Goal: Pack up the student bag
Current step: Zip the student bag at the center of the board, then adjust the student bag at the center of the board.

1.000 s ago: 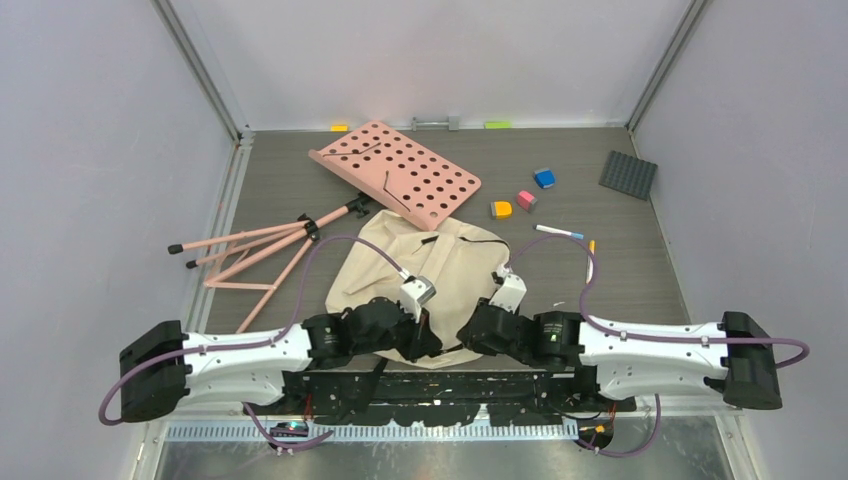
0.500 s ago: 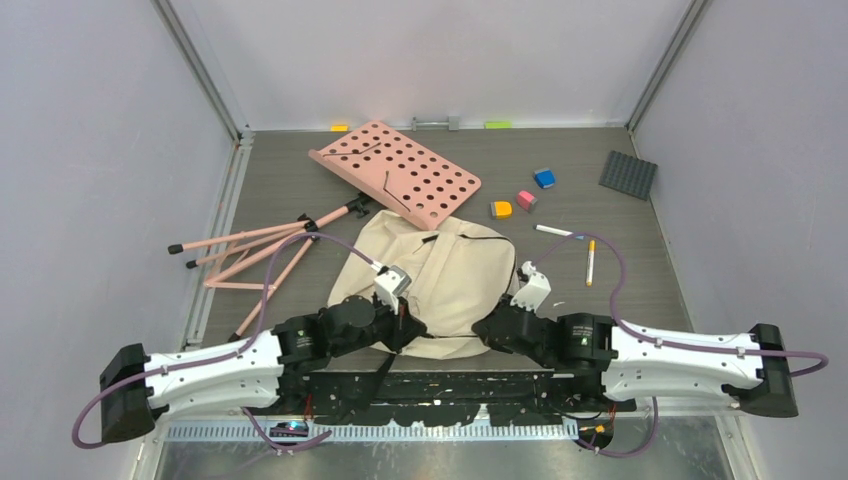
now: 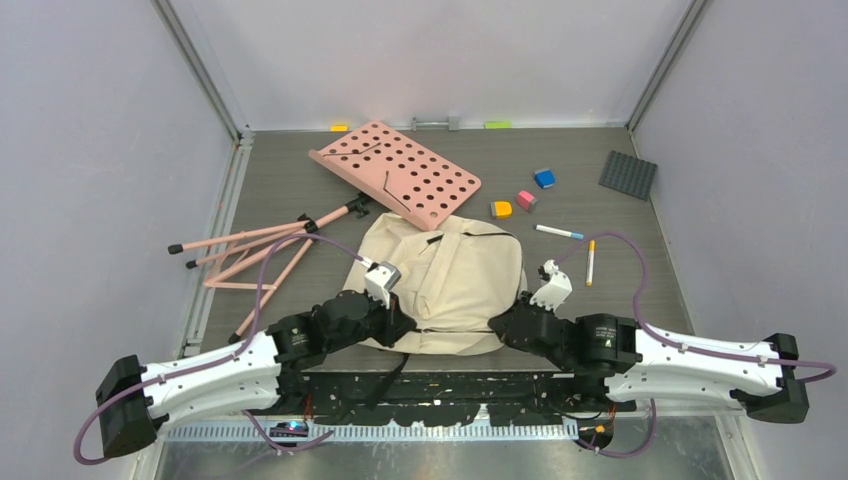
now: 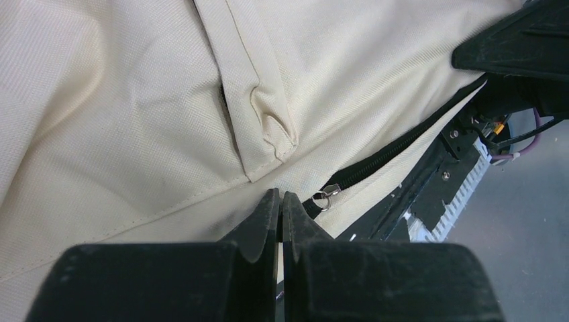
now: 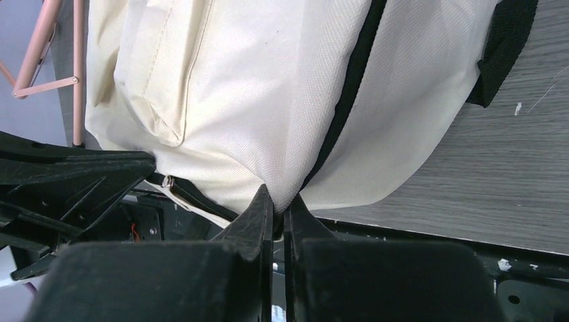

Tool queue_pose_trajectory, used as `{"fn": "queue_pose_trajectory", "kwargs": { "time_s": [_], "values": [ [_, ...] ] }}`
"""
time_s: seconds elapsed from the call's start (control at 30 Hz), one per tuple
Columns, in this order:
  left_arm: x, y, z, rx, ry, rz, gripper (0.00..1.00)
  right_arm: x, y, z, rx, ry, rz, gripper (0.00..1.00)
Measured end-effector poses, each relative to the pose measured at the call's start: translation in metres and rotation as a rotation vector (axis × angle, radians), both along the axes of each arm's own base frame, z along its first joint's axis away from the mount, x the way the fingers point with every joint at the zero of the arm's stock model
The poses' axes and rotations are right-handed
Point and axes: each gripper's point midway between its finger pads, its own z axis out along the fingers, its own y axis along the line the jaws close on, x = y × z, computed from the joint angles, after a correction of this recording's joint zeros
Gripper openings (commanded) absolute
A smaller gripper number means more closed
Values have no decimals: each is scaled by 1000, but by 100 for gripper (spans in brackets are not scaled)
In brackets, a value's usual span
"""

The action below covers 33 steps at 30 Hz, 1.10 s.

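Cream fabric backpack [image 3: 455, 280], near centre, now spread wider than a second ago, arms drawn apart. Left gripper [image 4: 280, 198] and right gripper [image 5: 278, 204] each pinched closed on its near edge; fingertips hidden from above.

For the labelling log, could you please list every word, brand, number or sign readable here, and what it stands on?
No text can be read anywhere.
The student bag shows plain cream fabric in both wrist views, with no label.
Any print on the white pen is too small to read.
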Motion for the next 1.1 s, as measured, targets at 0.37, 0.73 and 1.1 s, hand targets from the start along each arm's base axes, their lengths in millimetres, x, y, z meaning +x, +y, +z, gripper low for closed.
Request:
{"fn": "queue_pose_trajectory", "kwargs": {
  "time_s": [0.37,0.73,1.1],
  "values": [
    [4,8,17,132,27,-7,98,11,-13,30,-187,-85,39,93],
    [87,33,49,217,91,178,96,89,-21,69,-330,-107,2,95],
    [147,52,16,325,176,271,99,183,20,-7,-282,113,115,93]
  ]
}}
